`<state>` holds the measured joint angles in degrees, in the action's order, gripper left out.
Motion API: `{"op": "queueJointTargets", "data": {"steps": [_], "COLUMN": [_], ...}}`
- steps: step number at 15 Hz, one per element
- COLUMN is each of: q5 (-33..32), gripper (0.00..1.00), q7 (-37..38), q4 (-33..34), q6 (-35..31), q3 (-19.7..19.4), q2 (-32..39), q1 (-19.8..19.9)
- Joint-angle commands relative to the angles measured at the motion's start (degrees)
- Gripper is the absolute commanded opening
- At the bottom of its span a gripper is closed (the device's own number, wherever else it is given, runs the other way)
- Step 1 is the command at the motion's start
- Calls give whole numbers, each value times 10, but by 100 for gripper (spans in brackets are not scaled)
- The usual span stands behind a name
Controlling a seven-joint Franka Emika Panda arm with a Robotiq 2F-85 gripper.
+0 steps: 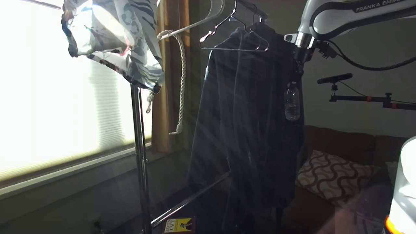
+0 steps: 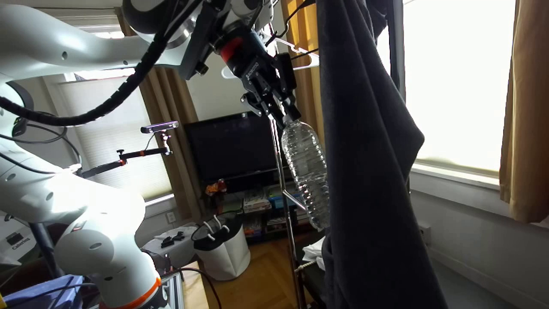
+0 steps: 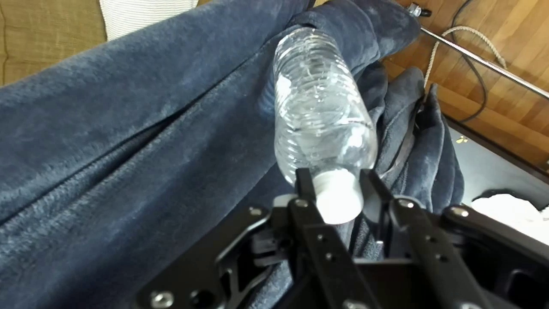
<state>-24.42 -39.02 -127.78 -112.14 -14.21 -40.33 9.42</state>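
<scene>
The gripper (image 3: 336,182) is drawn in to the width of a white cap (image 3: 339,201), its fingers (image 3: 305,184) on either side, and has the bottle (image 3: 324,103) there. The bottle — clear and ribbed — hangs cap up, right by the robe (image 2: 369,171); whether the two touch I cannot tell. In an exterior view the robe's edge hides part of the bottle's lower side, so room there is tight. The wider gap lies toward the base of the arm (image 2: 124,266). A pole (image 2: 287,214) rises just beside the bottle in that view, farther back. A wire hanger (image 1: 234,49) hangs in front of the robe. In the wrist view a rod (image 3: 484,64) runs past the robe's folds, and a grey surface (image 3: 480,165) with a dark rim bears something white (image 3: 510,214).

Below is a plank floor (image 2: 266,292). Farther out stand a basket (image 2: 225,259) and a TV (image 2: 233,146); a bright window (image 2: 459,86) has a tan curtain (image 2: 527,107) beside it. An exterior view also shows a sofa (image 1: 338,139) with a patterned pillow (image 1: 331,175) — and, low down, a book (image 1: 178,225).
</scene>
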Motion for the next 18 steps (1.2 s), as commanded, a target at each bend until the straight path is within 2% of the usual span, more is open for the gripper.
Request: {"op": "queueJointTargets", "data": {"steps": [1,5,10,15,18], "q5": [-54,-68,-88,-97,-95], "gripper": [8,8,8,8,8], "q7": [7,3,15,18,7], "q4": [-36,-61,-73,-75,-84], "q6": [-58,-112,-144,-190,-218], "q3": [-4,-12,-10,-6,-20], "q2": [-3,14,42,27,42], "q1": [4,6,23,34,32]}}
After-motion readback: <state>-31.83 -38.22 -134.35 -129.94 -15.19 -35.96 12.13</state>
